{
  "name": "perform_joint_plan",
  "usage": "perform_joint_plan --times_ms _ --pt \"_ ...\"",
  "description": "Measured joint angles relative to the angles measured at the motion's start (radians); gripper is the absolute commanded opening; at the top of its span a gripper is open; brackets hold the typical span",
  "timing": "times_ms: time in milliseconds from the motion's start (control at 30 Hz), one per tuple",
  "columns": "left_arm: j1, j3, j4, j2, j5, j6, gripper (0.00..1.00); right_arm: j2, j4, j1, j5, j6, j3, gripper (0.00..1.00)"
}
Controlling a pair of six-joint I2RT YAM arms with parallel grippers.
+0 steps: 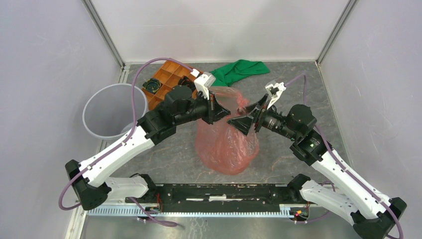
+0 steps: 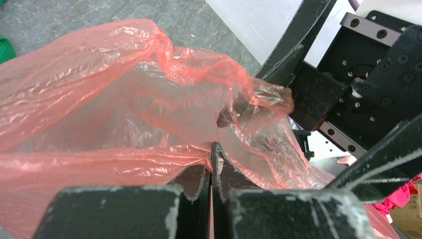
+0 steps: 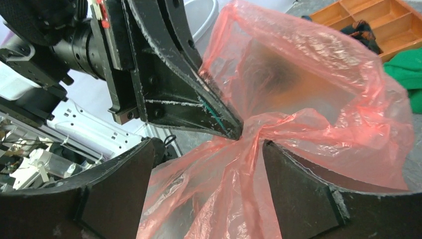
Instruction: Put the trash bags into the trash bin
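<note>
The trash bag (image 1: 226, 144) is a large loose red-pink sack in the middle of the table, its top lifted. My left gripper (image 1: 225, 114) is shut on a gathered fold of the bag's upper edge; in the left wrist view the closed fingertips (image 2: 212, 158) pinch the film (image 2: 99, 99). My right gripper (image 1: 247, 115) is open, facing the left one, with bag film (image 3: 308, 79) between its spread fingers (image 3: 298, 189). The left gripper's tip (image 3: 231, 130) shows in the right wrist view. The trash bin (image 1: 89, 99) stands at the left, apart from the bag.
An orange compartment tray (image 1: 166, 79) lies behind the left arm, next to the bin. A green cloth (image 1: 239, 70) lies at the back centre. Cage walls close in the back and both sides. The bin's rim (image 3: 206, 15) shows left of the bag and the tray (image 3: 368, 15) behind the bag.
</note>
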Motion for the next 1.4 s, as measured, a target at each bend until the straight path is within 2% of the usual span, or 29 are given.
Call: perform_joint_plan --times_ms 133,200,267,300,333,367,467,500,567,700,833,1000,1133,1400 --pt "-0.003 -0.002 0.001 0.006 -0.001 0.000 0.02 0.007 -0.042 0.060 0.053 -0.031 0.000 0.87" --pt "-0.004 -0.002 0.003 0.010 -0.001 -0.002 0.02 0.017 -0.075 0.111 0.114 -0.062 0.000 0.80" --pt "-0.005 -0.002 0.003 0.015 -0.001 -0.008 0.02 0.030 -0.121 0.174 0.196 -0.098 0.000 0.58" --pt "-0.005 -0.002 0.003 0.018 -0.001 -0.009 0.08 0.035 -0.142 0.196 0.233 -0.117 0.000 0.41" --pt "-0.005 -0.002 0.002 0.019 -0.001 -0.009 0.18 0.039 -0.162 0.216 0.274 -0.138 0.000 0.18" --pt "-0.005 -0.002 -0.001 0.020 -0.002 -0.010 0.33 0.041 -0.184 0.234 0.320 -0.151 0.000 0.02" --pt "-0.005 0.005 -0.025 0.019 -0.022 -0.015 0.80 0.038 -0.221 0.246 0.445 -0.200 0.000 0.01" --pt "-0.005 0.014 -0.055 0.019 -0.044 -0.018 0.89 0.036 -0.232 0.246 0.495 -0.213 0.000 0.01" --pt "-0.005 0.037 -0.122 0.008 -0.102 -0.016 0.98 0.022 -0.258 0.246 0.611 -0.245 -0.001 0.01" --pt "-0.005 0.091 -0.286 -0.073 -0.293 -0.003 1.00 -0.034 -0.266 0.246 0.756 -0.290 -0.032 0.01" --pt "-0.005 0.163 -0.480 -0.185 -0.591 0.002 1.00 -0.105 -0.264 0.246 0.875 -0.338 -0.078 0.01" --pt "0.040 0.211 -0.692 -0.193 -0.874 0.001 1.00 -0.155 -0.246 0.246 0.941 -0.399 -0.104 0.01" --pt "0.188 0.196 -0.752 -0.142 -0.954 0.034 1.00 -0.164 -0.232 0.246 0.952 -0.430 -0.106 0.01" --pt "0.482 0.120 -0.689 -0.099 -0.908 0.112 1.00 -0.155 -0.215 0.246 0.916 -0.435 -0.114 0.01"
